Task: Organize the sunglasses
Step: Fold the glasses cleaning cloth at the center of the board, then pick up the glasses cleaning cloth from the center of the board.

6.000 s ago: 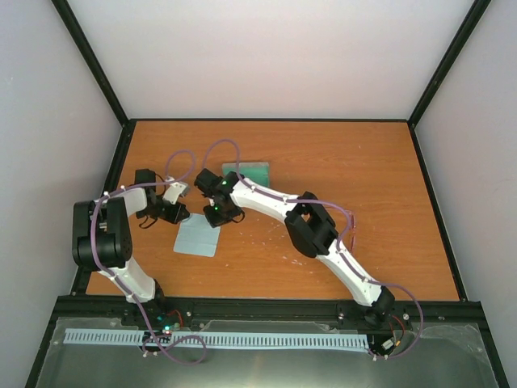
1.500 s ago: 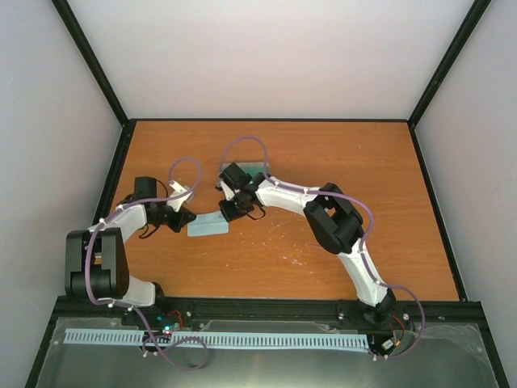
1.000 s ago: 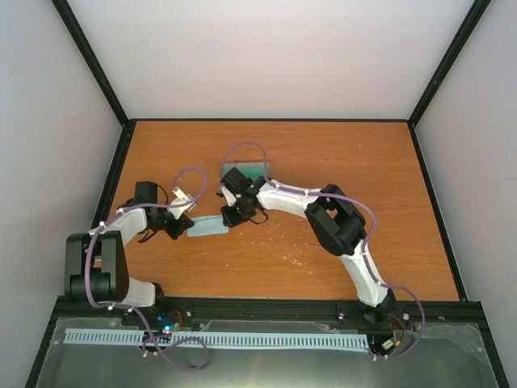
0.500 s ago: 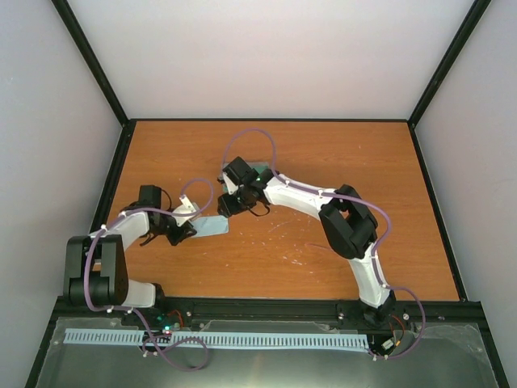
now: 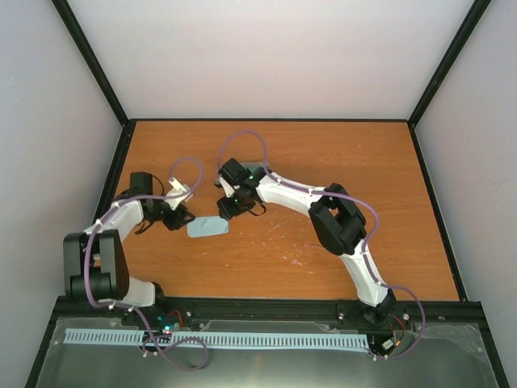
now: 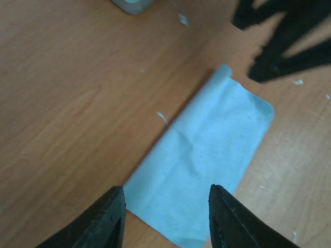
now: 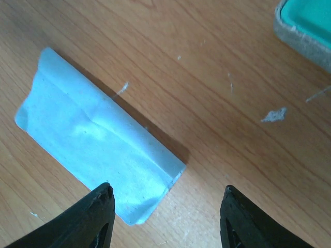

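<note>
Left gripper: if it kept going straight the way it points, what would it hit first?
Probably the folded blue cloth, lying flat on the table just ahead of the left gripper, jaws open; depth is unclear.

On orange wooden table (image 5: 363, 202): folded pale-blue cloth (image 6: 207, 155) just ahead of left gripper (image 6: 165, 201) | grey rectangular case (image 7: 305, 31) beyond right gripper (image 7: 165, 196), off to its right

The top camera is looking down from above and behind the arm bases over the orange-brown wooden table (image 5: 339, 162). Both wrist cameras are pointing down, close, past the left gripper (image 6: 165, 192) and right gripper (image 7: 166, 188), sharing the folded pale blue cloth (image 6: 204, 155).
</note>
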`<control>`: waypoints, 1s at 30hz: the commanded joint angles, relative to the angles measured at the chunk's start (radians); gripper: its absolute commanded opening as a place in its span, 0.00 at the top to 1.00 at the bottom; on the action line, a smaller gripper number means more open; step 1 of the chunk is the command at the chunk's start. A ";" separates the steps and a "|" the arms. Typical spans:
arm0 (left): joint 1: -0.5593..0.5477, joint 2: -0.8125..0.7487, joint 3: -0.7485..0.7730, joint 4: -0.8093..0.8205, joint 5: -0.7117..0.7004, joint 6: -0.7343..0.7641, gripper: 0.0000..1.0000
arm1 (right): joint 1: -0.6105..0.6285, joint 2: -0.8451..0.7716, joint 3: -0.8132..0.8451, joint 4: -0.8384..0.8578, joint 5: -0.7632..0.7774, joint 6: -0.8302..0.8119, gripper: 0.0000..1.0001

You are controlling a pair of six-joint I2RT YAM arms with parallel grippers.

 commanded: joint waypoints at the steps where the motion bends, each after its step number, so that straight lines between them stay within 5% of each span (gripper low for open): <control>1: 0.061 0.113 0.116 -0.052 0.107 -0.073 0.56 | 0.008 0.011 -0.011 -0.046 0.029 -0.058 0.45; 18: 0.067 0.217 0.175 -0.090 0.115 -0.068 0.60 | 0.040 0.126 0.092 -0.108 0.014 -0.083 0.46; 23: 0.068 0.232 0.175 -0.107 0.091 -0.044 0.60 | 0.046 0.151 0.120 -0.140 0.004 -0.093 0.61; 30: 0.068 0.249 0.164 -0.108 0.019 0.000 0.48 | 0.048 0.168 0.123 -0.146 0.002 -0.092 0.84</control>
